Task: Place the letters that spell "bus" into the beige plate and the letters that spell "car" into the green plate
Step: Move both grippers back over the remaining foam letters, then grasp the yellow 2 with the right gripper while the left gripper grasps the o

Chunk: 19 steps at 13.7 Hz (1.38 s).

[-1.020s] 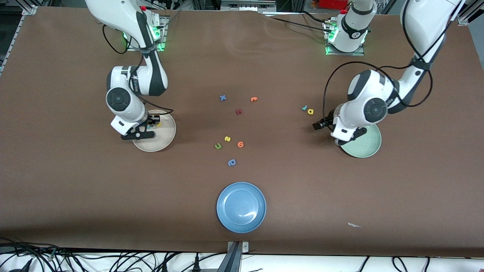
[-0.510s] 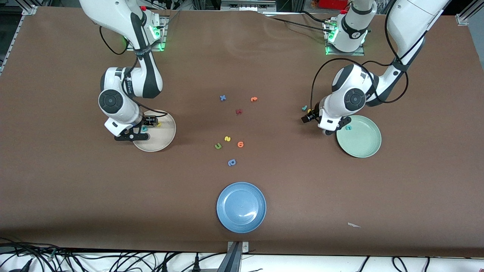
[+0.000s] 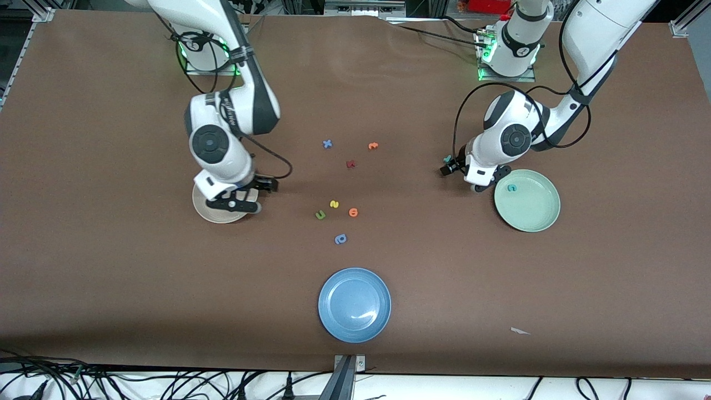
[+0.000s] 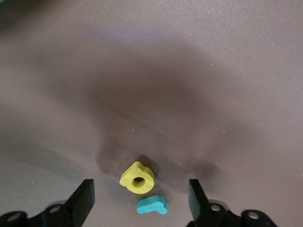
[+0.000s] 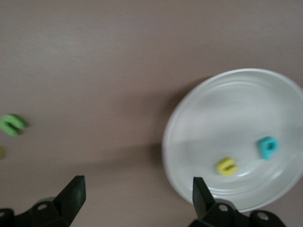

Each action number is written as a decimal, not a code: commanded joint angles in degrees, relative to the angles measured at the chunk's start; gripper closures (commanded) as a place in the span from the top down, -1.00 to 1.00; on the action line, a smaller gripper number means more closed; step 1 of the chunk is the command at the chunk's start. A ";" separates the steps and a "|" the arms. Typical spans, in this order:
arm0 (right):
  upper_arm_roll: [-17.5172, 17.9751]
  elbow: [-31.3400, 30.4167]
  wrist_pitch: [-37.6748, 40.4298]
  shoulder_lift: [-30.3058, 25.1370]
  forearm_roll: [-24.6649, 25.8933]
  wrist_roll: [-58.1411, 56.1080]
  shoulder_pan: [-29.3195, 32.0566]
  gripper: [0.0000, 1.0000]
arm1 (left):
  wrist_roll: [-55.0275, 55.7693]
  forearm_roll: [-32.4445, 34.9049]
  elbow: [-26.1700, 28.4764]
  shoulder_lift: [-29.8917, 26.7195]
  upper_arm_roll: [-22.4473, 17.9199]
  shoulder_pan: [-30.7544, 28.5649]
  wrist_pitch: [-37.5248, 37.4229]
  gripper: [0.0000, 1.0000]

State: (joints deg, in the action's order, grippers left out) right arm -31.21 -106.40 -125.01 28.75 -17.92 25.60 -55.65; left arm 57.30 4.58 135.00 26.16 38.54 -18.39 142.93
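My left gripper (image 3: 447,169) hangs open low over the table beside the green plate (image 3: 530,214). The yellow a (image 4: 137,177) and the teal r (image 4: 152,205) lie between its fingers (image 4: 83,198), touching neither. A teal c (image 3: 512,188) lies in the green plate. My right gripper (image 3: 268,184) is open and empty over bare table at the edge of the beige plate (image 3: 208,214), which my right arm partly covers. In that plate (image 5: 227,109) lie the yellow u (image 5: 227,166) and the teal b (image 5: 268,147). The yellow s (image 3: 334,204) lies mid-table.
Next to the yellow s lie a green u (image 3: 320,214), an orange letter (image 3: 353,211) and a darker blue letter (image 3: 340,239). A blue x (image 3: 328,144), a red letter (image 3: 350,164) and another orange one (image 3: 372,145) lie nearer the bases. A blue plate (image 3: 354,304) sits near the front camera.
My right gripper opened, left the teal b in the beige plate and swung toward mid-table. My left gripper moved off the green plate to the yellow a and teal r.
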 commanded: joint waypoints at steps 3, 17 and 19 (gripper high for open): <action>3.51 16.47 0.56 12.10 -8.18 18.48 0.28 1.00 | 1.76 0.96 1.05 -0.32 0.22 0.11 0.86 0.56; 9.76 21.06 -10.69 20.90 -7.92 39.62 -0.95 0.77 | 2.12 1.49 0.97 1.26 -0.13 0.02 3.32 0.05; 9.85 21.06 -10.51 20.91 -8.18 39.53 -1.04 0.51 | 2.03 1.49 0.97 1.26 -0.22 0.02 3.32 0.05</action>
State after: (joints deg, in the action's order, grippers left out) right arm -21.20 -87.14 -135.52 48.51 -24.88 64.64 -56.54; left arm 58.12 4.58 135.47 26.49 38.77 -18.35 144.44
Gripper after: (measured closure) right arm 0.167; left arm 0.471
